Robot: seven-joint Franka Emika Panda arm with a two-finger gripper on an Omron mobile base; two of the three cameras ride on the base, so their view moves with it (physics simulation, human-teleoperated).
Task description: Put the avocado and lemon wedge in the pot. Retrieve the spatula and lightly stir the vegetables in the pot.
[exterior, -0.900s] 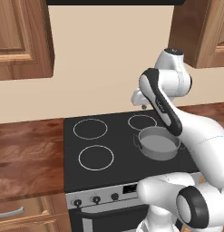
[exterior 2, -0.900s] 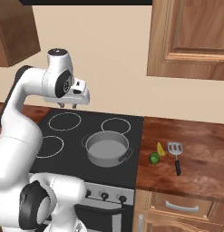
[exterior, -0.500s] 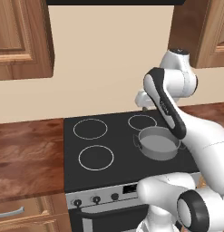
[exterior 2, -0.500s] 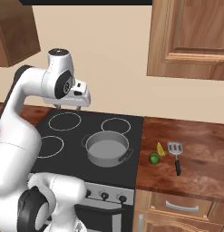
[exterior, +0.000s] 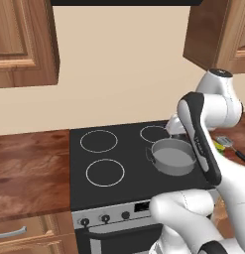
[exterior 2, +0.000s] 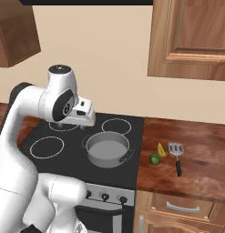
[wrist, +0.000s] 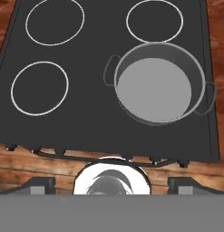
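No readable brand, label or writing anywhere on stove point(exterior 2: 77, 150) or cabinets. Pot point(exterior 2: 107, 149) sits on the front right burner, upright, nothing inside, both side handles visible in hand view point(wrist: 155, 83). Avocado point(exterior 2: 155, 159) and lemon wedge point(exterior 2: 161, 149) lie on the wooden counter point(exterior 2: 200, 154) right of the stove, just beside each other, avocado nearer the front edge. Spatula point(exterior 2: 176, 154) lies just right of them, head toward the wall, dark handle toward the front. Gripper point(exterior 2: 84, 122) hangs above the stove, left of and behind the pot, apart from it; jaws released, spread wide, grasping nothing. Fingertips point(wrist: 38, 185) sit far apart at the bottom of hand view.
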